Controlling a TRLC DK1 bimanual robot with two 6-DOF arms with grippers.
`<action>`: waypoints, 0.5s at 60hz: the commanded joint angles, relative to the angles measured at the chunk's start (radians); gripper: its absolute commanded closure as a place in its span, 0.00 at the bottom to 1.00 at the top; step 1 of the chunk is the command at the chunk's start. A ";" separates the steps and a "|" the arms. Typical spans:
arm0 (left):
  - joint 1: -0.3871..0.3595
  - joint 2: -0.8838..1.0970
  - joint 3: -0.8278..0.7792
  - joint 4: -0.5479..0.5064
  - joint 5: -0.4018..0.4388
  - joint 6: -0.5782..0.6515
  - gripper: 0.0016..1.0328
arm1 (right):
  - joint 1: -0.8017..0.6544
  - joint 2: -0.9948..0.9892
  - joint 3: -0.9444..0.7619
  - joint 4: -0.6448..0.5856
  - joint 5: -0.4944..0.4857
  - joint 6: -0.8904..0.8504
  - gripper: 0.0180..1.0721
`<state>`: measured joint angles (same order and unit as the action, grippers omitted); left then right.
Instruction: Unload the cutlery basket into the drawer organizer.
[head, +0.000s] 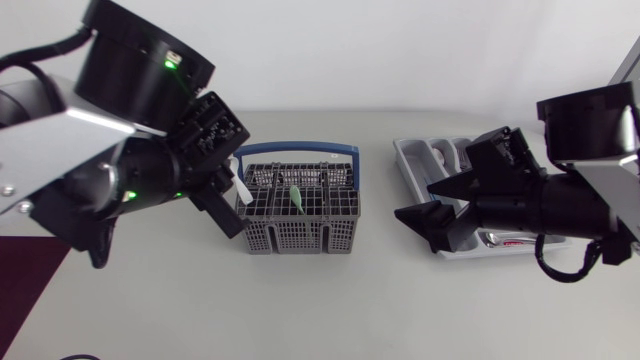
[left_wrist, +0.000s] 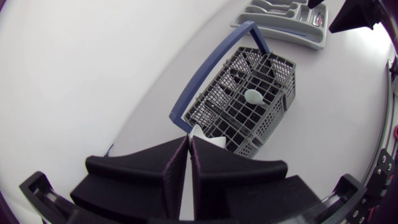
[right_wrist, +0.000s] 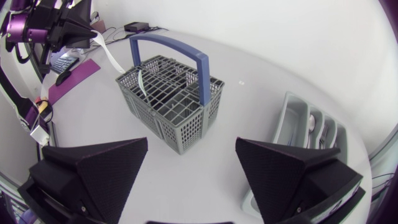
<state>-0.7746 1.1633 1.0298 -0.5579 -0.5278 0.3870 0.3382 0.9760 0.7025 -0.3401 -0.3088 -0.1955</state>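
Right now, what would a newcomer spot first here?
The grey mesh cutlery basket with a blue handle sits mid-table, a pale green spoon standing in it. The left gripper is shut on a white plastic utensil at the basket's edge; the open right gripper hovers beside the grey drawer organizer.

Likely a robotics lab: a plain white table (head: 320, 310) with a left arm (head: 70, 150) and right arm (head: 590, 190) over it.

Hand (left_wrist: 188, 142) pinches white utensil (left_wrist: 208, 139) — basket (left_wrist: 250, 102) ahead.
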 joint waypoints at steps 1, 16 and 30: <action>-0.017 -0.068 0.073 -0.023 -0.012 -0.045 0.87 | 0.013 -0.056 -0.037 0.007 0.013 -0.035 0.04; 0.037 -0.057 0.219 -0.116 0.295 -0.186 0.87 | 0.102 -0.192 -0.074 0.024 0.040 -0.093 0.04; 0.098 0.102 0.289 -0.122 0.594 -0.273 0.87 | 0.308 -0.281 -0.120 0.069 0.241 -0.148 0.05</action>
<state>-0.6994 1.1927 1.2911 -0.6647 0.0071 0.1650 0.5842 0.7097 0.6220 -0.3008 -0.1230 -0.3096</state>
